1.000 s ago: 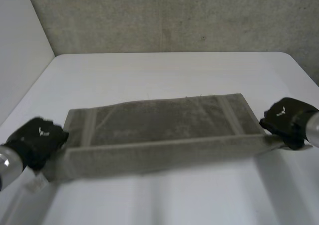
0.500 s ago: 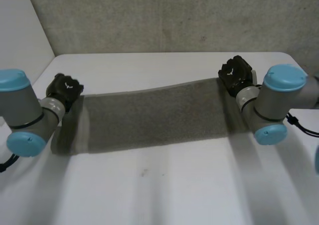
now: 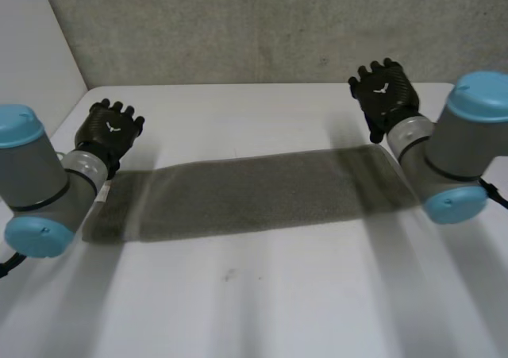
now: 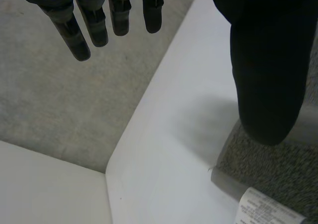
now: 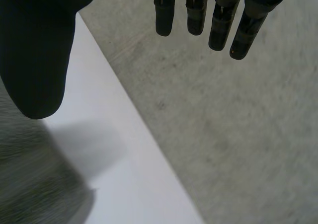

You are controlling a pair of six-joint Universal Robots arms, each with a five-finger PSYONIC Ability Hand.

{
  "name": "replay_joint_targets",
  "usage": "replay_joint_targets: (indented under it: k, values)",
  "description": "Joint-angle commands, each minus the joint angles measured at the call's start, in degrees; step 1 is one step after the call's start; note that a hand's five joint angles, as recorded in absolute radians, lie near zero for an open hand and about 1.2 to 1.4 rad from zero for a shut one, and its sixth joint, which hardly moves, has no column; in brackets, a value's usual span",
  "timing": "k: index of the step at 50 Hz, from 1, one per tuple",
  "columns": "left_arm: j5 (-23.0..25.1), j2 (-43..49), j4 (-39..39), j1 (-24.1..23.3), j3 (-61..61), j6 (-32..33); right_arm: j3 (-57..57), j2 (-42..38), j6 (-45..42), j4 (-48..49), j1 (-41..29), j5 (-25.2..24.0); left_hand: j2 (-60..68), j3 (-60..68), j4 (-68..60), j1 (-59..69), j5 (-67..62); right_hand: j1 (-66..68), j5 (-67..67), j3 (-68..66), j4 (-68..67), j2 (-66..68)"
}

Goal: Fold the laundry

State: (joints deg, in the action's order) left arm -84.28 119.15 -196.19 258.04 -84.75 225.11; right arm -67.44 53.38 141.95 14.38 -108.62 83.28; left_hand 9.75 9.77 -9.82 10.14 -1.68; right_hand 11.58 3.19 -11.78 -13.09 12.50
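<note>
Long, fuzzy grey towel [image 3: 254, 195], folded flat on smooth white table [image 3: 262, 302].

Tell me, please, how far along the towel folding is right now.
Done: the towel lies flat on the table as a long narrow strip, apparently already folded lengthwise. In hand: nothing; the left hand and right hand are open and off the cloth, near its ends. Left: probably folding the strip across its length.
</note>
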Motion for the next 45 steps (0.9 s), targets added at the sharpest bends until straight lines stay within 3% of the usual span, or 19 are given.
replay_joint_targets:
  k: [1, 3, 6, 12, 19, 32, 34, 40, 43, 45]
  values:
    - [0.69, -8.76, -0.24, 0.09, -7.27, -10.66, -5.24, 5.85, 9.3, -16.81, 6.57, -5.04, 0.25, 0.23, -0.18, -0.14, 1.68, 1.32, -0.29, -1.12, 0.2, 0.4]
    - [0.87, -9.73, -0.24, 0.09, -8.32, -13.56, -5.6, 5.94, 10.09, -19.54, 7.71, -6.1, 0.25, 0.23, -0.18, -0.14, 1.68, 3.36, 1.75, -3.16, -1.85, 2.44]
    - [2.62, -12.88, 0.02, 0.53, -10.25, -23.37, -7.61, 5.86, 10.54, -22.28, 10.44, -7.86, 0.25, 0.23, -0.18, -0.14, 1.68, 6.39, 4.78, -6.19, -4.88, 5.48]
    - [6.93, -14.82, 0.02, 0.97, -12.28, -31.83, -11.66, 3.92, 10.19, -18.25, 13.53, -10.94, 0.25, 0.23, -0.18, -0.14, 1.68, 20.87, 19.27, -20.68, -19.36, 19.96]
    - [7.28, -14.91, -0.16, 0.89, -13.42, -31.93, -13.16, -0.55, 9.31, -12.01, 15.11, -12.0, 0.25, 0.23, -0.18, -0.14, 1.68, 29.95, 28.34, -29.75, -28.44, 29.03]
    - [7.28, -14.91, -0.68, 0.97, -14.39, -31.93, -12.19, -3.81, 4.47, -10.51, 15.2, -11.56, 0.25, 0.23, -0.18, -0.14, 1.68, 45.6, 43.99, -45.4, -44.09, 44.69]
    - [7.28, -14.91, -0.68, 0.97, -14.48, -31.93, -11.75, -4.6, 3.42, -10.34, 15.28, -11.56, 0.25, 0.23, -0.18, -0.14, 1.68, 68.28, 66.67, -68.08, -66.77, 67.36]
    - [7.28, -15.0, -0.77, 0.97, -14.74, -31.93, -10.96, -5.04, 1.75, -9.9, 15.72, -11.12, 0.25, 0.23, -0.18, -0.14, 1.68, 68.42, 66.81, -68.22, -66.91, 67.5]
    - [7.28, -15.09, -0.77, 0.97, -14.83, -31.93, -10.52, -4.43, 0.61, -9.81, 16.95, -8.92, 0.25, 0.23, -0.18, -0.14, 1.68, 68.42, 66.81, -68.22, -66.91, 67.5]
    - [7.28, -15.18, -0.77, 0.89, -15.0, -31.93, -9.47, -3.29, -1.67, -9.72, 19.4, -3.15, 0.25, 0.23, -0.18, -0.14, 1.68, 68.42, 66.81, -68.22, -66.91, 67.5]
